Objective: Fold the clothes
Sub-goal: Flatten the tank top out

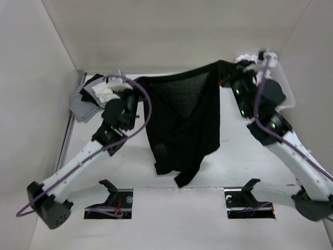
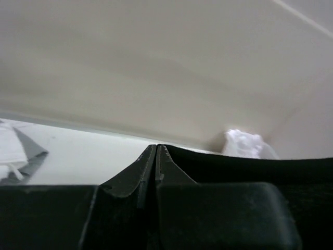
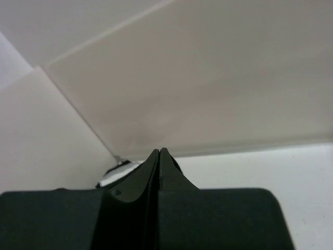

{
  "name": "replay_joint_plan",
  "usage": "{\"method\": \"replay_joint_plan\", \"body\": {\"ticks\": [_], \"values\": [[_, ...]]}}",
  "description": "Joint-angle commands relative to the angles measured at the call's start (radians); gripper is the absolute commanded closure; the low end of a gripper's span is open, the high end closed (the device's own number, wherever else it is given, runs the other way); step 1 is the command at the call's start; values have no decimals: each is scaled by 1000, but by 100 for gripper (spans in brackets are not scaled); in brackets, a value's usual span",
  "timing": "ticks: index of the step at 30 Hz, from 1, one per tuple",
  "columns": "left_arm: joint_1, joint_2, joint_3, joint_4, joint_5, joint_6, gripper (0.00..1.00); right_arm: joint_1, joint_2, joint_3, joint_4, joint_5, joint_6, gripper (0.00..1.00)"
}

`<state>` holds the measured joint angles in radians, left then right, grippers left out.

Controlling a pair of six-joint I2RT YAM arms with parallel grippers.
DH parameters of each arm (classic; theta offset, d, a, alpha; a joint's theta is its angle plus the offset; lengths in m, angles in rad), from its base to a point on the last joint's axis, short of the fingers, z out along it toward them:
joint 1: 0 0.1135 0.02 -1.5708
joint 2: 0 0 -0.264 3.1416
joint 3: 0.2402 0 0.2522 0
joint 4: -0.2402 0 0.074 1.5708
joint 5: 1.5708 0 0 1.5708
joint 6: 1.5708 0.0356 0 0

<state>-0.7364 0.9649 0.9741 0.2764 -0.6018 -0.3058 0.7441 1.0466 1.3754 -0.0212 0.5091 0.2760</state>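
The clothes, a black tank top (image 1: 182,114), hang in the air between my two arms, top edge stretched across and the rest drooping toward the table. My left gripper (image 1: 138,85) is shut on its left top corner. In the left wrist view the fingers (image 2: 156,148) are pressed together and black fabric (image 2: 250,169) runs off to the right from them. My right gripper (image 1: 226,75) is shut on the right top corner. In the right wrist view that gripper (image 3: 159,152) is closed, with only a sliver of black cloth (image 3: 175,165) showing behind its tip.
A pile of grey, black and white cloths (image 1: 92,98) lies at the back left, behind the left arm. White garments (image 1: 254,57) sit at the back right corner. Pale walls enclose the table on three sides. Two black brackets (image 1: 109,187) (image 1: 248,187) stand at the near edge.
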Motion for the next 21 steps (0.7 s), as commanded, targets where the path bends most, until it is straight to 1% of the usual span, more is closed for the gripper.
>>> {"method": "replay_joint_plan", "body": {"ticks": [1, 2, 5, 7, 8, 10, 11, 13, 14, 17, 19, 21], "values": [[192, 166, 212, 81, 152, -48, 99, -157, 174, 247, 9, -248, 110, 100], [249, 222, 294, 43, 202, -80, 99, -185, 222, 330, -21, -276, 123, 100], [343, 311, 496, -75, 322, -163, 99, -232, 346, 621, -141, -342, 134, 100], [367, 314, 566, -91, 370, -177, 99, -239, 389, 782, -195, -363, 120, 100], [369, 299, 583, -89, 379, -171, 99, -236, 392, 813, -206, -368, 112, 100], [369, 259, 572, -83, 382, -156, 99, -234, 356, 789, -207, -368, 88, 100], [366, 230, 539, -74, 379, -151, 99, -228, 314, 721, -194, -362, 83, 100], [363, 178, 445, -48, 379, -168, 99, -216, 221, 511, -129, -357, 103, 100], [357, 143, 372, -27, 373, -185, 98, -211, 166, 382, -85, -356, 126, 100], [312, 31, 113, 32, 326, -249, 97, -197, 15, -7, 13, -369, 212, 100], [274, -52, -71, 46, 275, -283, 96, -151, -66, -250, 50, -365, 262, 100], [228, -148, -252, 40, 216, -311, 94, -110, -112, -422, 55, -353, 287, 99]]}}
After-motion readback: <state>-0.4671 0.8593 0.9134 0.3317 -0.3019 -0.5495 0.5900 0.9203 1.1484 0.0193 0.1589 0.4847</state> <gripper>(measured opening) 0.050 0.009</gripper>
